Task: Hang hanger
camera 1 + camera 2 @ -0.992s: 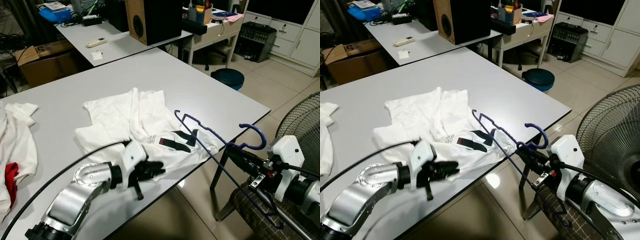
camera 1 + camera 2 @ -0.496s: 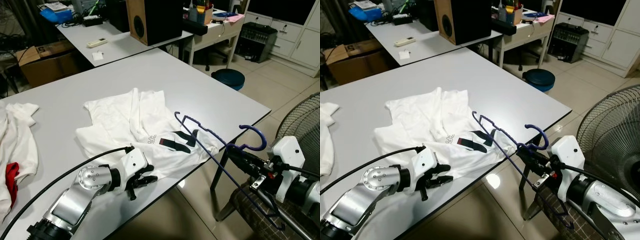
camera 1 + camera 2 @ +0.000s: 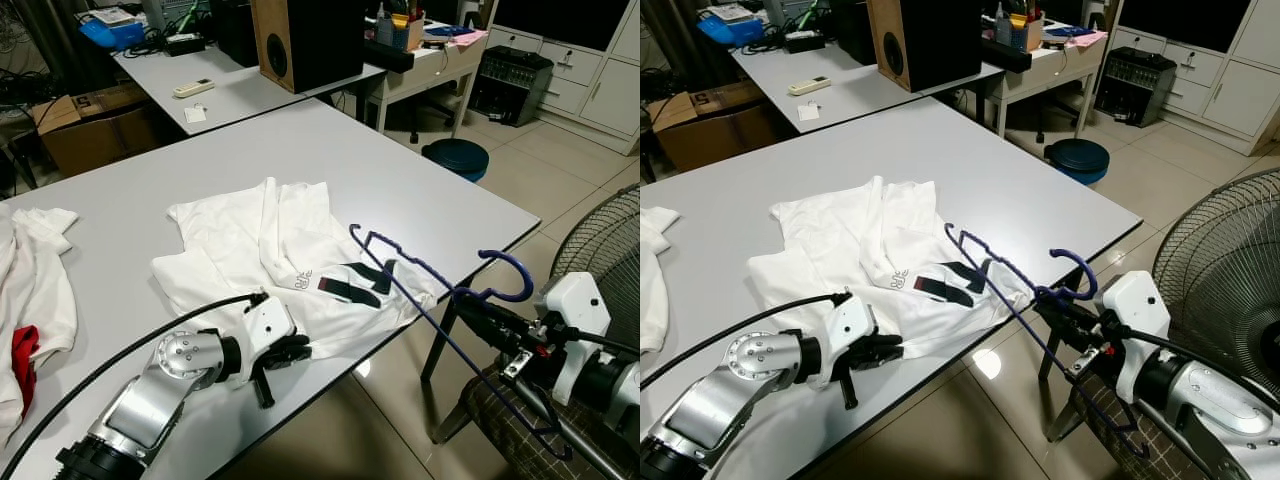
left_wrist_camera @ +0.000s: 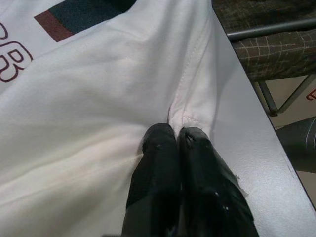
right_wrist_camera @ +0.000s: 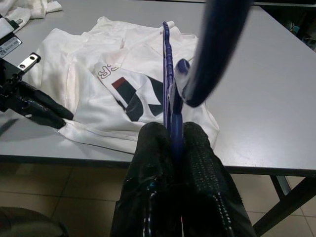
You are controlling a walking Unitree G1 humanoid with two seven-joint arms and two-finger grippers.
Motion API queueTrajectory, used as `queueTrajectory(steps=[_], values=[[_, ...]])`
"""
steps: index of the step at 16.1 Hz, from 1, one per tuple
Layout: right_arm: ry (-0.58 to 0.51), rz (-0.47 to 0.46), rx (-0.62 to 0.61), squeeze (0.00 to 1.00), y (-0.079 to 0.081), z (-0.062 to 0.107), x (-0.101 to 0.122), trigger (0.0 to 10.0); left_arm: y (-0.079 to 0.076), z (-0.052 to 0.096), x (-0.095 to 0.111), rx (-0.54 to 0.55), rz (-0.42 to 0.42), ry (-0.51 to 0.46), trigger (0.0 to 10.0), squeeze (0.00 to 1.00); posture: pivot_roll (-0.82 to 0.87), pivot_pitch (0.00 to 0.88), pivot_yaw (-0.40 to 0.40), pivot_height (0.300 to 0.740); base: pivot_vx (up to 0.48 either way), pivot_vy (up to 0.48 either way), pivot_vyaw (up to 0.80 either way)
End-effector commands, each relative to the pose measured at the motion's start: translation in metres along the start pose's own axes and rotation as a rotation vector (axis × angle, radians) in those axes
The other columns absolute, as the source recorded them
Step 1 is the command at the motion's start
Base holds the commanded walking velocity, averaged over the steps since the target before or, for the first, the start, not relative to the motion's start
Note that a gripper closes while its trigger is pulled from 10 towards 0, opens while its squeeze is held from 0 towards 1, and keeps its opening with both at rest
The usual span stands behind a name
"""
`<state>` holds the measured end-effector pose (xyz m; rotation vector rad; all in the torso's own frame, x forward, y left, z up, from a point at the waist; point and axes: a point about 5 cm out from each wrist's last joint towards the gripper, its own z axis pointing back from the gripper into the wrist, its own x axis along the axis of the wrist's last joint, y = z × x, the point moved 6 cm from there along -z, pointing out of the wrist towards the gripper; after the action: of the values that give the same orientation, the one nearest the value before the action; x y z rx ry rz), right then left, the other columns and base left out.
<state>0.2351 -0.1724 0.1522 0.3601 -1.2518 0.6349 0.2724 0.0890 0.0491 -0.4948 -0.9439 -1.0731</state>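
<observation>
Left eye view: grey table [image 3: 130, 180], tiled floor, fan [image 3: 600, 240] cut off at the frame edge. Left gripper [image 4: 177, 136] pinches the hem of the white shirt [image 3: 270, 250]. Right gripper [image 5: 170, 131] clamps the blue hanger [image 3: 440, 290] — held off the table's corner, lower end hard to trace.

Head pair high, wrist cameras close in
Both eye views look down across the table [image 3: 330, 140]; each wrist view peers along its own fingers, sharing the white shirt [image 5: 123, 84] ahead of the left gripper [image 4: 177, 134] and right gripper [image 5: 173, 129]
</observation>
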Motion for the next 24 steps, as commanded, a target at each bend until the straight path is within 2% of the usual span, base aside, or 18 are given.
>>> queueTrajectory(steps=[1, 4, 5, 6, 7, 11, 13, 15, 16, 18, 21, 24], values=[[-0.011, 0.015, 0.015, 0.00, 0.003, 0.000, 0.003, 10.0, 0.001, 0.000, -0.004, 0.000, 0.003, 0.016, 0.0, 0.00, -0.06, 0.000, 0.065, 0.740, 0.000, 0.000, 0.00], [-0.043, 0.016, -0.003, 0.00, 0.001, 0.001, 0.009, 10.0, 0.007, 0.000, -0.002, 0.038, 0.003, 0.000, 0.0, 0.00, -0.06, 0.000, 0.066, 0.740, 0.000, 0.000, 0.00], [-0.073, 0.006, -0.011, 0.00, -0.002, 0.002, 0.015, 10.0, 0.014, 0.000, 0.009, 0.066, 0.029, -0.056, 0.0, 0.00, -0.07, 0.000, 0.066, 0.740, 0.000, 0.000, 0.00], [-0.134, -0.016, -0.002, 0.00, -0.002, 0.005, 0.027, 10.0, 0.033, 0.006, 0.042, 0.129, 0.108, -0.217, 0.0, 0.00, -0.06, 0.000, 0.064, 0.740, 0.000, 0.000, 0.00], [-0.172, -0.029, 0.023, 0.00, 0.001, 0.006, 0.035, 10.0, 0.050, 0.013, 0.069, 0.172, 0.168, -0.339, 0.0, 0.00, -0.06, 0.000, 0.064, 0.740, 0.000, 0.000, 0.00], [-0.199, -0.039, 0.101, 0.00, 0.016, 0.007, 0.040, 10.0, 0.083, 0.040, 0.120, 0.200, 0.192, -0.528, 0.0, 0.00, -0.06, 0.000, 0.069, 0.740, 0.000, 0.000, 0.00], [-0.203, -0.055, 0.123, 0.00, 0.021, 0.007, 0.040, 10.0, 0.093, 0.050, 0.134, 0.207, 0.200, -0.573, 0.0, 0.00, -0.05, 0.000, 0.077, 0.740, 0.000, 0.000, 0.00], [-0.156, -0.060, 0.096, 0.00, 0.019, 0.004, 0.030, 10.0, 0.095, 0.060, 0.145, 0.188, 0.162, -0.605, 0.0, 0.00, -0.04, 0.000, 0.083, 0.740, 0.000, 0.000, 0.00], [-0.116, -0.082, 0.035, 0.00, 0.009, -0.001, 0.021, 10.0, 0.093, 0.066, 0.149, 0.175, 0.114, -0.594, 0.0, 0.00, -0.04, 0.000, 0.087, 0.740, 0.000, 0.000, 0.00], [-0.093, -0.082, 0.012, 0.00, 0.006, -0.005, 0.016, 10.0, 0.089, 0.069, 0.151, 0.155, 0.062, -0.576, 0.0, 0.00, -0.03, 0.000, 0.090, 0.740, 0.000, 0.000, 0.00], [0.000, -0.063, 0.071, 0.00, 0.018, -0.010, -0.001, 10.0, 0.111, 0.095, 0.177, 0.304, 0.026, -0.691, 0.0, 0.00, -0.02, 0.000, 0.087, 0.740, 0.000, 0.000, 0.00], [-0.002, -0.045, 0.113, 0.00, 0.025, -0.009, 0.001, 10.0, 0.117, 0.104, 0.187, 0.338, 0.004, -0.726, 0.0, 0.00, -0.02, 0.000, 0.087, 0.740, 0.000, 0.000, 0.00]])
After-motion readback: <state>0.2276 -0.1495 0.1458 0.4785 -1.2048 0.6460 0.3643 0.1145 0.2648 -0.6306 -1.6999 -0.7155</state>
